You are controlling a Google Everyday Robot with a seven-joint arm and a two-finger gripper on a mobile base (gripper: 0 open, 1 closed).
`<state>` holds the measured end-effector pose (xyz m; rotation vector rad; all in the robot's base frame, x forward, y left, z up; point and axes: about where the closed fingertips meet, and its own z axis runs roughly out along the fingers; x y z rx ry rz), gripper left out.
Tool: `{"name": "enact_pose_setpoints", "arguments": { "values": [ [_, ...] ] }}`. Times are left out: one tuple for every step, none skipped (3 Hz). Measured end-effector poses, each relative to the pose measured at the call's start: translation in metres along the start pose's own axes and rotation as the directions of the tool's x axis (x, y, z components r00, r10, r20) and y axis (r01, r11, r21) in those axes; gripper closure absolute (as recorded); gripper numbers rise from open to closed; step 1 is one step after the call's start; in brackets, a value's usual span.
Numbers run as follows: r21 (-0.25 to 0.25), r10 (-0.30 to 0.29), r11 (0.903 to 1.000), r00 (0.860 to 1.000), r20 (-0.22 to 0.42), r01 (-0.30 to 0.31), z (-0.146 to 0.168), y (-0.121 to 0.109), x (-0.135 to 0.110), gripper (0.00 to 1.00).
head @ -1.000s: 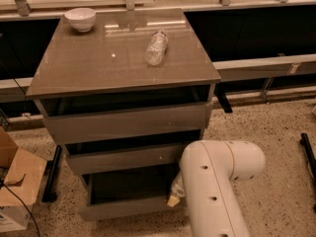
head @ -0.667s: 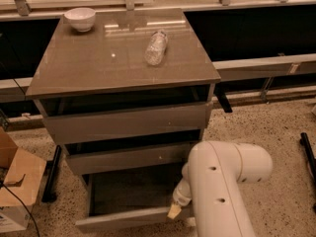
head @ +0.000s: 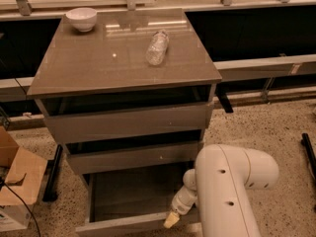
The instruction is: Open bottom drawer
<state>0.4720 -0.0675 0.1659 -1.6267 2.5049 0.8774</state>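
The bottom drawer (head: 129,223) is the lowest of three taupe-grey fronts on the small cabinet (head: 123,63). It stands pulled out toward me, its plain grey box interior (head: 131,189) showing. Its front panel runs along the lower edge of the view. My gripper (head: 173,218) sits at the right end of that front panel, at the top edge, under my white arm (head: 232,191). The middle drawer (head: 133,157) and the top drawer (head: 128,122) above it stand partly pulled out.
A clear plastic bottle (head: 157,47) lies on the cabinet top, and a white bowl (head: 81,19) stands at its back left. A cardboard box (head: 17,181) sits on the floor at the left. Dark rails and speckled floor lie to the right.
The bottom drawer has slid further out toward me, showing more of its interior. My gripper and arm have moved back with its front panel.
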Motion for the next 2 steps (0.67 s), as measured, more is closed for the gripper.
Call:
{"name": "enact_pose_setpoints", "arguments": {
  "values": [
    [-0.040,0.078,0.9963,0.996,0.051,-0.076,0.0156,0.0232,0.0083,0.01],
    [-0.040,0.078,0.9963,0.996,0.051,-0.076,0.0127,0.0236,0.0058,0.00]
  ]
}}
